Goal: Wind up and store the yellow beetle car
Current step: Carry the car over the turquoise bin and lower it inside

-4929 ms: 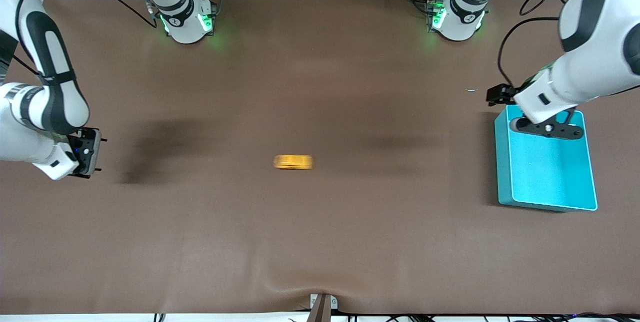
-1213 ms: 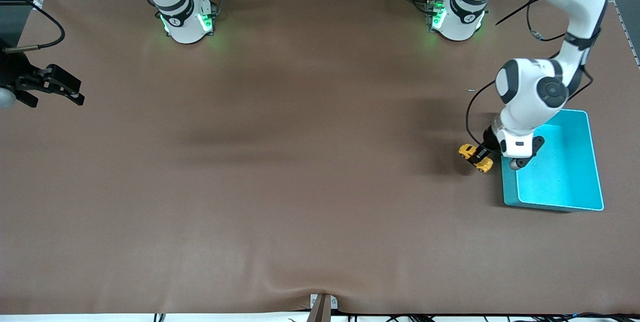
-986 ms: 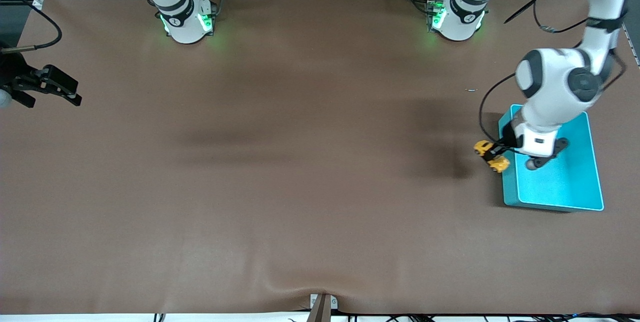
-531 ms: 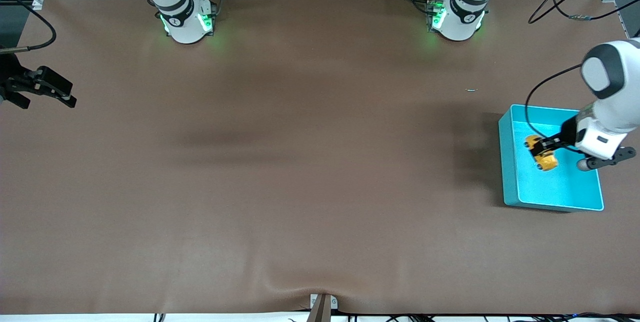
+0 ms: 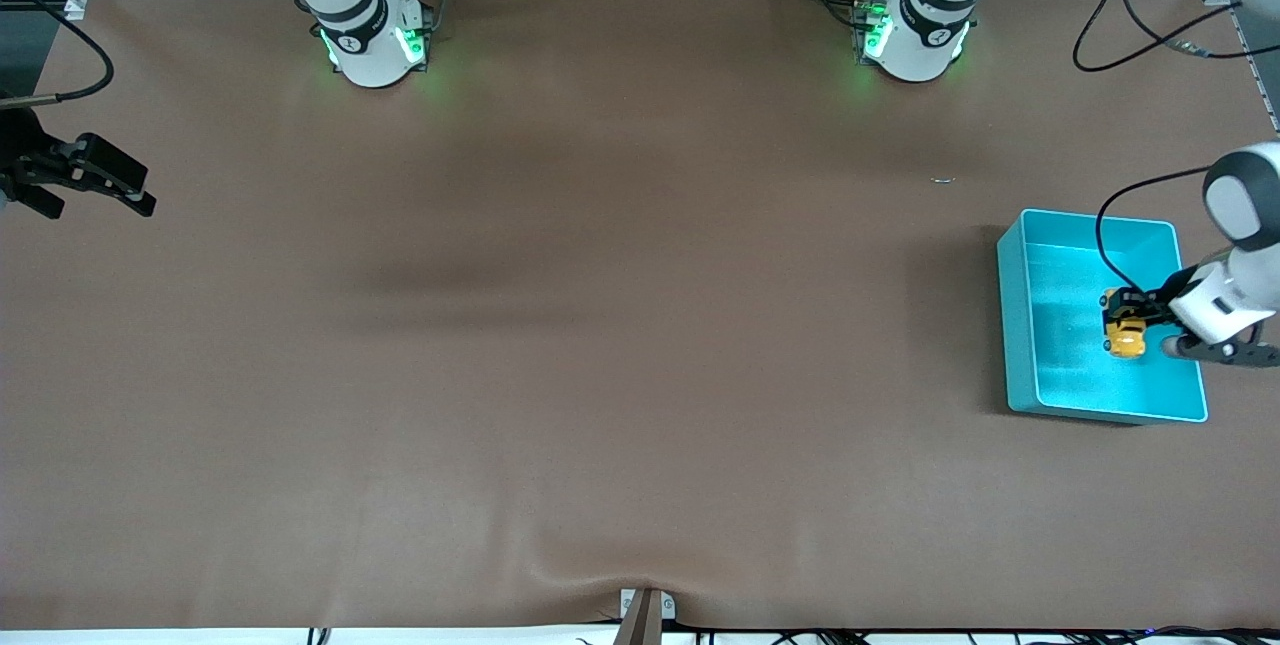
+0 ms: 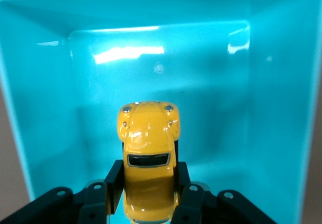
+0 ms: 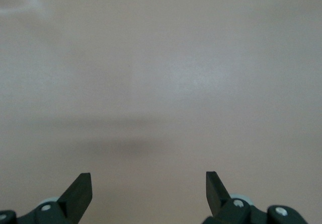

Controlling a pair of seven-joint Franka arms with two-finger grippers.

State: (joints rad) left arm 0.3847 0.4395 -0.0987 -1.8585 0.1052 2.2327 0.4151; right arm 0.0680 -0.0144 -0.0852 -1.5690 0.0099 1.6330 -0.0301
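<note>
Over turquoise bin, left gripper clamps yellow beetle car.

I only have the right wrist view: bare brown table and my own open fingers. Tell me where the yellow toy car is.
Observer: The small orange-yellow beetle toy car is clamped in the left gripper, over the open turquoise plastic bin at the left arm's end of the table.
Operator: Confirm it isn't released.
Observer: Not released. In the left wrist view the black fingers press both sides of the car, nose pointing into the bin.
Operator: Report my gripper.
Observer: The right gripper waits open over the right arm's end of the brown table, holding nothing.
</note>
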